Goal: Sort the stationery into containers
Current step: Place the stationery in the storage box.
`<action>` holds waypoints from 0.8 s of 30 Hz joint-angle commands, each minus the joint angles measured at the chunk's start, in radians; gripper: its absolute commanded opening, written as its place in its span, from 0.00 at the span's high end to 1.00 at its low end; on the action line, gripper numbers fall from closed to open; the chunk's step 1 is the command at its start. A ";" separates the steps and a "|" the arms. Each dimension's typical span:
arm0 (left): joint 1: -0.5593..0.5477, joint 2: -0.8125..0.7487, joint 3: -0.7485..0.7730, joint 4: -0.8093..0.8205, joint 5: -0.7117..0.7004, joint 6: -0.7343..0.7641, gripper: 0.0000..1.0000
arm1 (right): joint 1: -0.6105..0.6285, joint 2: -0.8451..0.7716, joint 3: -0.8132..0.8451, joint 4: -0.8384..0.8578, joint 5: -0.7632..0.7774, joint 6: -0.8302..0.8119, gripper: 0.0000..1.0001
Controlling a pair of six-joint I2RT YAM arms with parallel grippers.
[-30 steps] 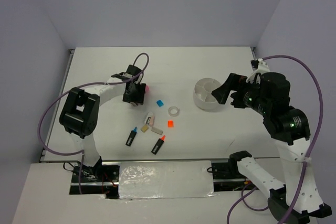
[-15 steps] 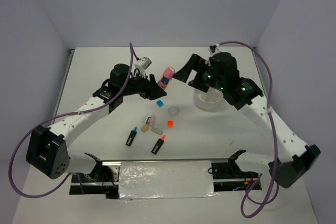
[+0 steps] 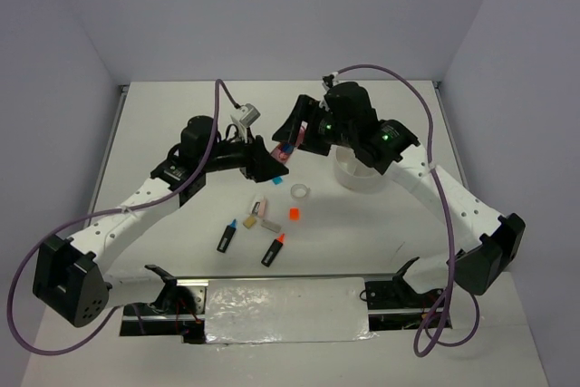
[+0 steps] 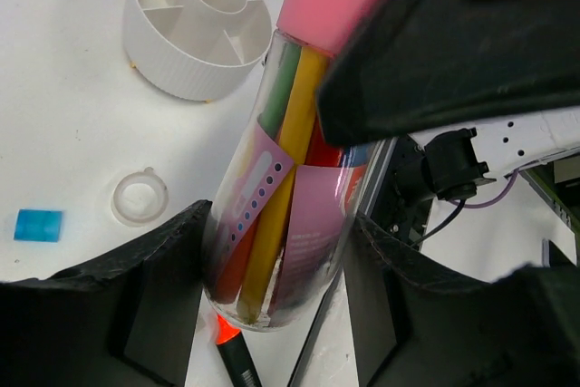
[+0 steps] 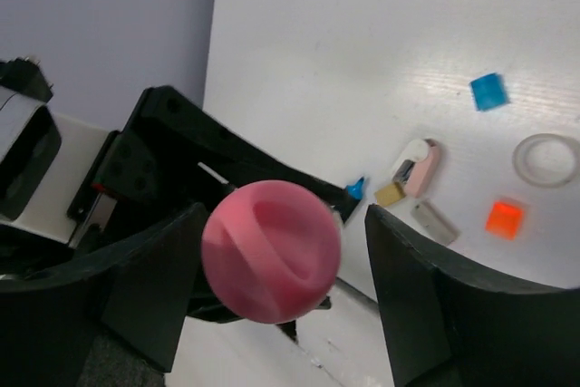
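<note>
Handover step: left gripper [image 4: 276, 256] clamps pink cylinder [image 4: 272, 215] midair, cap [image 5: 272, 251] inside right gripper [image 5: 283, 228], whose jaws stand open, flanking cap. Centre cap, close fully before left releases. Beyond left gripper: white tub [image 4: 172, 65] on counter [image 4: 72, 160].

The white desk [image 3: 163, 106] carries a round tub [image 3: 355, 180], a tape ring [image 3: 301, 192], a blue-tipped marker [image 3: 226, 237], an orange-tipped marker [image 3: 274, 249] and small coloured pieces [image 3: 294, 214].

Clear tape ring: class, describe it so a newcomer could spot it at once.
Find the round white divided tub on the right half of the table. Just left of it lies the clear tape ring, between a blue square and an orange square. Unlike those solid pieces, it is a see-through hoop.
</note>
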 commanded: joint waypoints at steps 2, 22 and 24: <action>0.001 -0.027 0.013 0.057 0.051 0.033 1.00 | 0.015 -0.037 -0.020 0.104 -0.070 -0.033 0.33; 0.006 -0.119 0.170 -0.579 -0.536 0.146 0.01 | -0.274 -0.224 -0.181 0.077 0.495 -0.381 1.00; 0.007 -0.125 0.190 -0.636 -0.602 0.151 0.01 | -0.302 -0.204 -0.218 0.099 0.514 -0.421 1.00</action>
